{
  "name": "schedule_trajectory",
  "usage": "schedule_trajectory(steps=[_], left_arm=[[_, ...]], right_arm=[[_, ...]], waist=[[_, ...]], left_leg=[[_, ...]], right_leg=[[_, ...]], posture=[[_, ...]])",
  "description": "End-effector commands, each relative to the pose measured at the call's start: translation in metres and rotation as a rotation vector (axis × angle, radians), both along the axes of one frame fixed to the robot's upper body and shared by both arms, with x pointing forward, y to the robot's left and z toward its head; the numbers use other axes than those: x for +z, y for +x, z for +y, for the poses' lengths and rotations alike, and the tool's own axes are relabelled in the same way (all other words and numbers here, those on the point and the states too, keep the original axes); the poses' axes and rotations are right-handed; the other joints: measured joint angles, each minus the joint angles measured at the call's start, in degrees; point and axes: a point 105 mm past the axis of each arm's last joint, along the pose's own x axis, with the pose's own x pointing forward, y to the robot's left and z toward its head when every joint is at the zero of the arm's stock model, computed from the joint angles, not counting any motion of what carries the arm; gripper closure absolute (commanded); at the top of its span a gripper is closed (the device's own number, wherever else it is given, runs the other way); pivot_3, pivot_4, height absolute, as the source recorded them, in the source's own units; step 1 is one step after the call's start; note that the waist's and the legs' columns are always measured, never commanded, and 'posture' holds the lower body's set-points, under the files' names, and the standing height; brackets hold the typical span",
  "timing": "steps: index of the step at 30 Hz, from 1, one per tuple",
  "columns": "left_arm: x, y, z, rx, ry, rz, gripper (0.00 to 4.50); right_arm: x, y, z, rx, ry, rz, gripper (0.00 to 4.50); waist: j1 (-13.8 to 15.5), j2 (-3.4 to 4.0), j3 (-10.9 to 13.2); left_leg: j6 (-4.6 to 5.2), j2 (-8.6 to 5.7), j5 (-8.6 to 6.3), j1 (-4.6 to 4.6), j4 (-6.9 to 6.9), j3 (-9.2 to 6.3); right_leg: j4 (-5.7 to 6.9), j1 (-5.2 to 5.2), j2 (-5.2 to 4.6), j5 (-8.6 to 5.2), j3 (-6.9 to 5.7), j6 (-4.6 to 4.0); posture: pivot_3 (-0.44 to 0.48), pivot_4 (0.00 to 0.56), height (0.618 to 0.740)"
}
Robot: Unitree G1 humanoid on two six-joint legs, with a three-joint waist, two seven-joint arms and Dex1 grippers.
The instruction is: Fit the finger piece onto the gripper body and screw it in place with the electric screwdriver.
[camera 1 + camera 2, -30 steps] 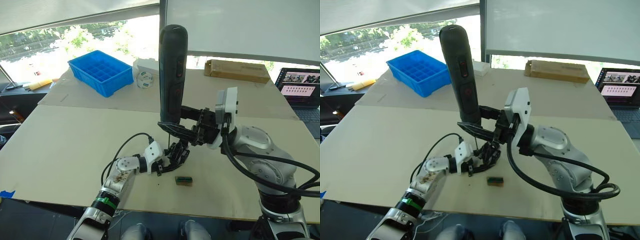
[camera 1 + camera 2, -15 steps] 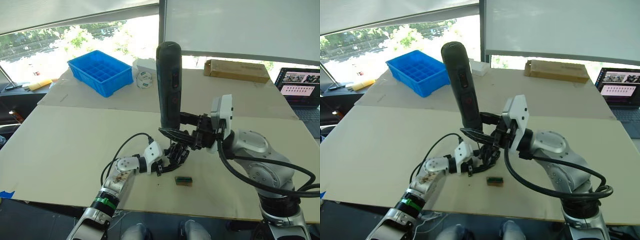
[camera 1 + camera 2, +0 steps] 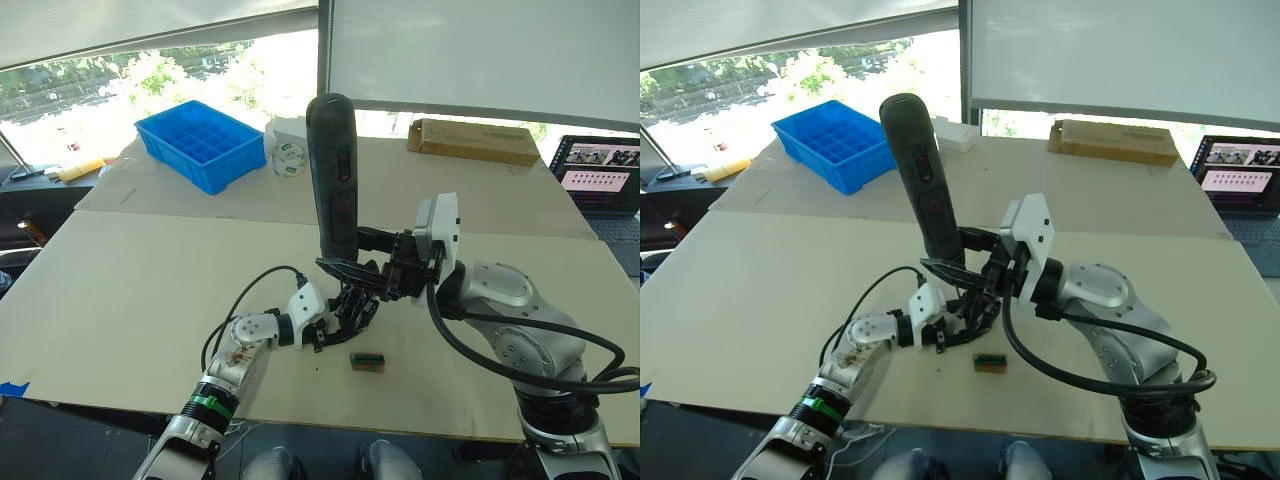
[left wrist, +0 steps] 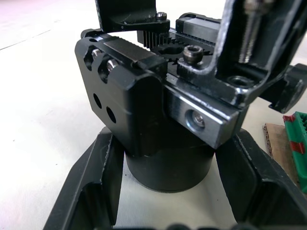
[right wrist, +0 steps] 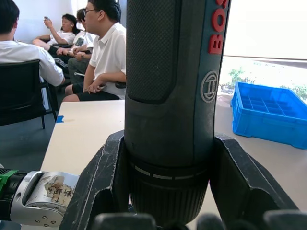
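Observation:
The electric screwdriver [image 3: 335, 170], a thick black cylinder with red lettering [image 5: 168, 72], stands almost upright with my right gripper [image 3: 352, 266] shut around its lower end. Its thin metal bit [image 4: 250, 26] points down at the top of the gripper body [image 4: 139, 96]. That body is a squat black block on the table, and my left gripper [image 3: 350, 306] is shut on its round base. A black finger piece [image 4: 129, 14] with a screw head stands on the body's toothed top; I cannot tell how firmly it sits.
A small green-topped brown block [image 3: 367, 361] lies just in front of the body. At the back of the table are a blue bin [image 3: 200, 145], a white roll [image 3: 290, 160], a cardboard box [image 3: 475, 140] and a laptop [image 3: 600, 175]. People [image 5: 105, 52] sit beyond the table.
My right gripper has lowered the screwdriver and brought it slightly left, closer over the gripper body. The left arm and the body have stayed put.

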Motion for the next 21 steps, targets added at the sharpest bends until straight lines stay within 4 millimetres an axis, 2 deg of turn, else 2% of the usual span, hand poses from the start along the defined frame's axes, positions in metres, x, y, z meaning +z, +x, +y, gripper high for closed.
schedule_trajectory(steps=[1,21], left_arm=[[-0.014,-0.0067,-0.0011,-0.011,0.036,0.049,2.23],[-0.0143,-0.0073,-0.0017,-0.01,0.035,0.053,2.23]], right_arm=[[0.0091,-0.0063,0.001,0.011,0.024,-0.048,2.58],[0.0051,-0.0044,0.0015,0.002,0.026,-0.036,2.58]], waist=[[0.0,0.0,0.0],[0.0,0.0,0.0]], left_leg=[[0.0,0.0,0.0,0.0,0.0,0.0],[0.0,0.0,0.0,0.0,0.0,0.0]], right_leg=[[0.0,0.0,0.0,0.0,0.0,0.0],[0.0,0.0,0.0,0.0,0.0,0.0]], posture=[[0.0,0.15,0.74],[0.0,0.15,0.74]])
